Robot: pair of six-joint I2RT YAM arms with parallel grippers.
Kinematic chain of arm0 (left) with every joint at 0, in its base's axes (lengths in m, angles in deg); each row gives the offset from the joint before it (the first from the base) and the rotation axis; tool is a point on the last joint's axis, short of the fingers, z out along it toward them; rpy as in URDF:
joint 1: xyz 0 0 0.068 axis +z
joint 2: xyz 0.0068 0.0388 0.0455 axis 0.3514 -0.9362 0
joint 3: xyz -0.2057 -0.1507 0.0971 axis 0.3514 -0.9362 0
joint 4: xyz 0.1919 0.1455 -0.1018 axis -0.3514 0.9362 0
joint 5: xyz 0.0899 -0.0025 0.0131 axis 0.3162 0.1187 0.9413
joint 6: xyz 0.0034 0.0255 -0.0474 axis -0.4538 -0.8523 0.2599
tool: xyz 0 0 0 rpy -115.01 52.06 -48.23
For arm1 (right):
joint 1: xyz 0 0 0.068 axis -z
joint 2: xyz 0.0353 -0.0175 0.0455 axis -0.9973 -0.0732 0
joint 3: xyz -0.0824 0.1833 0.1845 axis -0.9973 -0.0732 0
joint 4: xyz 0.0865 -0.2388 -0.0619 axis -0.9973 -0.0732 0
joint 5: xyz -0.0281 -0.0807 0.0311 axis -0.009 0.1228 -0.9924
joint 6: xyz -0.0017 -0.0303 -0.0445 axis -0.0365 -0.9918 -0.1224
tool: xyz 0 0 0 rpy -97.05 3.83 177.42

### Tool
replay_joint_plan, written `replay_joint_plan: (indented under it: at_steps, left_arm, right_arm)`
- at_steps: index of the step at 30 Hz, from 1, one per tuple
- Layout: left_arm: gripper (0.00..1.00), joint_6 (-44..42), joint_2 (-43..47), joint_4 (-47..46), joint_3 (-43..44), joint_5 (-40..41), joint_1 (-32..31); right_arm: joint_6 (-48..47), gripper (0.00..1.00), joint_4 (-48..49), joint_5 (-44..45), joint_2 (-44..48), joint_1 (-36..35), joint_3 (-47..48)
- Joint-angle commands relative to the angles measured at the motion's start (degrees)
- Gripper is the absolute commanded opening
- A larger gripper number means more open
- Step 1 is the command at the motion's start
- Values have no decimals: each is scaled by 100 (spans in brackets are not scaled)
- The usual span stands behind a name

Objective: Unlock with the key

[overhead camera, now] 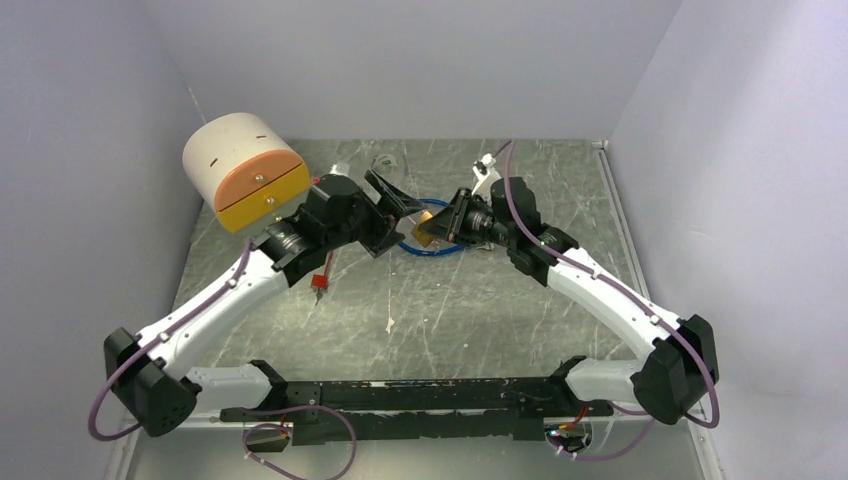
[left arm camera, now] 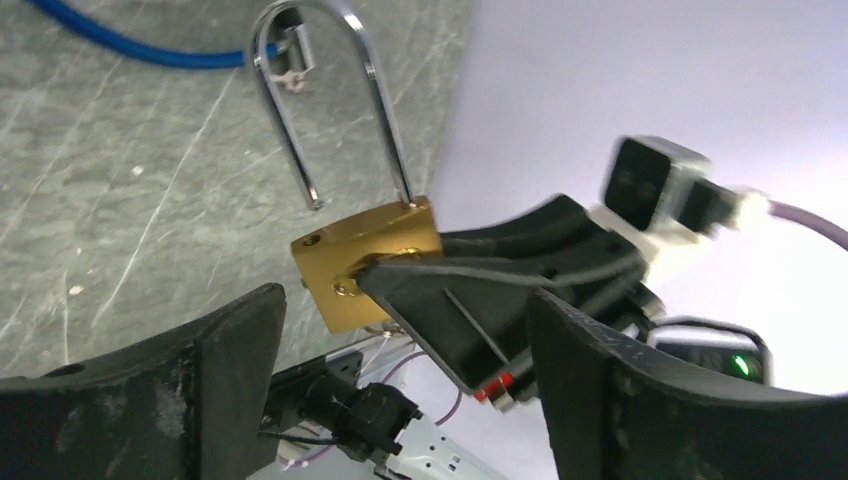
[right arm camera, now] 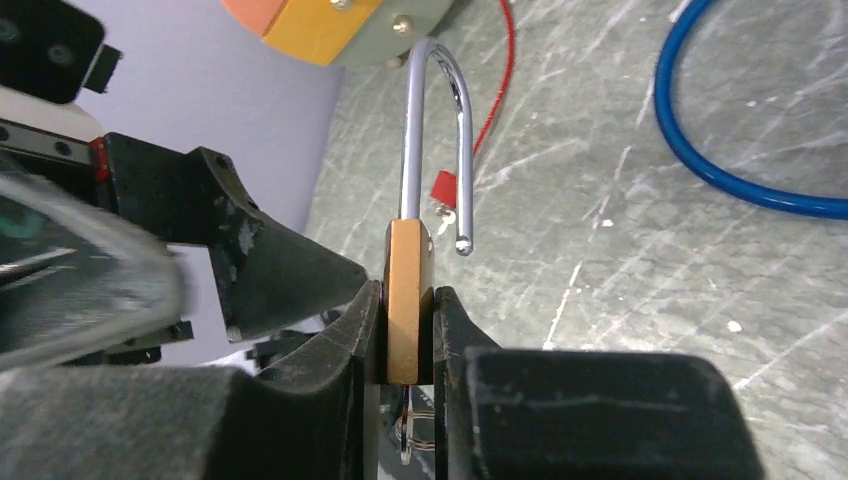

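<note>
Brass padlock (right arm camera: pixel 409 290) — body upright, pinched by its flat faces between the fingers of the right gripper (right arm camera: pixel 408 345). Steel shackle (right arm camera: pixel 437 120) points up and is open — one leg seated, the other's tip free beside the body. A wire ring (right arm camera: pixel 408 430) hangs underneath; key itself not discernible.
</note>
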Motion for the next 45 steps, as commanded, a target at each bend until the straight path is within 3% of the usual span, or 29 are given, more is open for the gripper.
replay_joint_plan:
  at_steps: [1, 7, 14, 21, 27, 30, 34, 40, 42, 45]
  left_arm:
    - [94, -563, 655, -611, -174, 330, 52]
    - [94, -1441, 1375, -1178, -901, 585, 114]
    - [69, -2258, 1329, -2270, -1136, 71, 130]
    - [62, -2534, 805, -2668, -781, -184, 166]
    - [15, -2777, 442, -3586, -829, -389, 203]
    - [5, -3043, 307, -4425, -1103, -351, 208]
    - [4, -3350, 110, -5362, -1365, -190, 204]
    - [14, -3613, -299, -6306, -1359, -586, 212]
    - [22, -3583, -383, -6178, -1283, -696, 228]
    - [43, -3577, -330, -5780, -1263, -785, 255]
  right_arm:
    - [390, 0, 1448, -1387, 358, 474, -16]
    - [1225, 0, 2653, -3010, 485, 1090, -233]
    - [1885, 0, 3202, -3869, 498, 1149, -148]
    - [2504, 0, 3823, -4132, 374, 1143, -194]
    - [3395, 0, 4283, -4148, 310, 1134, -243]
    - [4327, 0, 4688, -4008, 185, 1120, -470]
    - [5658, 0, 5989, -3652, -61, 1050, -838]
    - [6845, 0, 7057, -2999, -500, 636, -1019]
    - [7067, 0, 7315, -2959, -668, 518, -964]
    - [6939, 0, 7110, -2817, -615, 503, -1062]
